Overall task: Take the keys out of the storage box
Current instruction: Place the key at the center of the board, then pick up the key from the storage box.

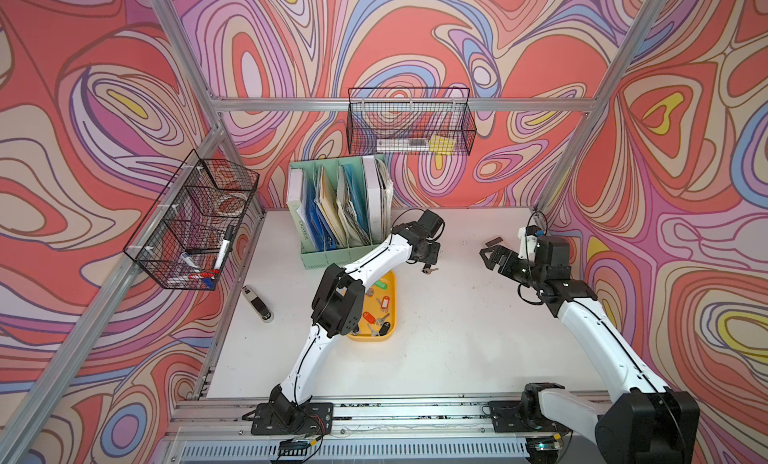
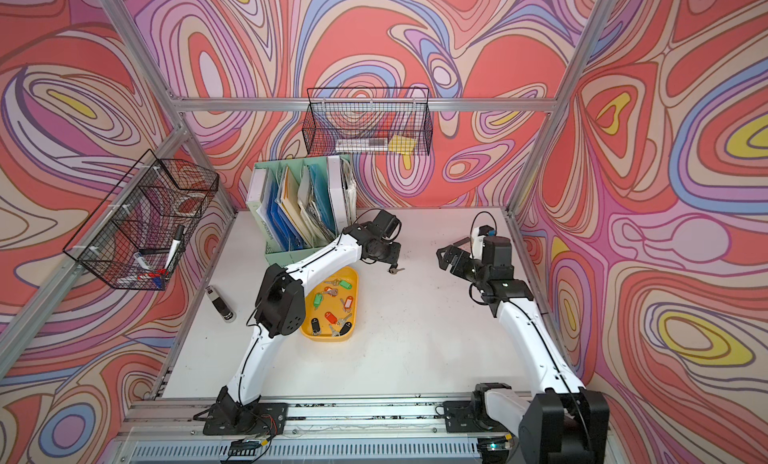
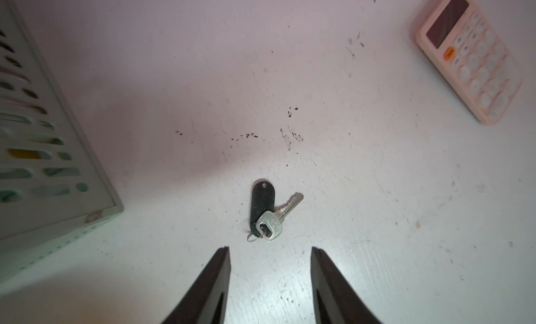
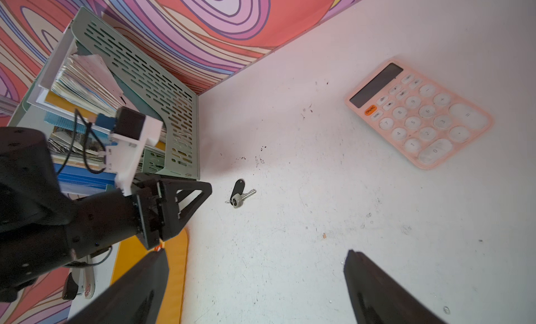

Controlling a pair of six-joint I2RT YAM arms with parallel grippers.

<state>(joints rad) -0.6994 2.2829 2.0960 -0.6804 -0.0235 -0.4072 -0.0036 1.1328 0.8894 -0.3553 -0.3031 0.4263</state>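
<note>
Black-tagged key [image 3: 262, 209] lies free on the white table [image 3: 377, 192], outside the yellow storage box [image 2: 328, 338] and just ahead of the left gripper [image 3: 269, 248], whose jaws are parted and empty; this seems to be its set-down spot. The right gripper [image 4: 256, 252] hovers spread wide and empty, while the other keys [image 2: 330, 317] wait in the box.

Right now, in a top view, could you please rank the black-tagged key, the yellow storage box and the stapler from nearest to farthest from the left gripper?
Measured from the left gripper:
1. the black-tagged key, lying right under the open jaws.
2. the yellow storage box, next out, back toward the robot's base.
3. the stapler, clearly farthest, out on the robot's left side.
</note>
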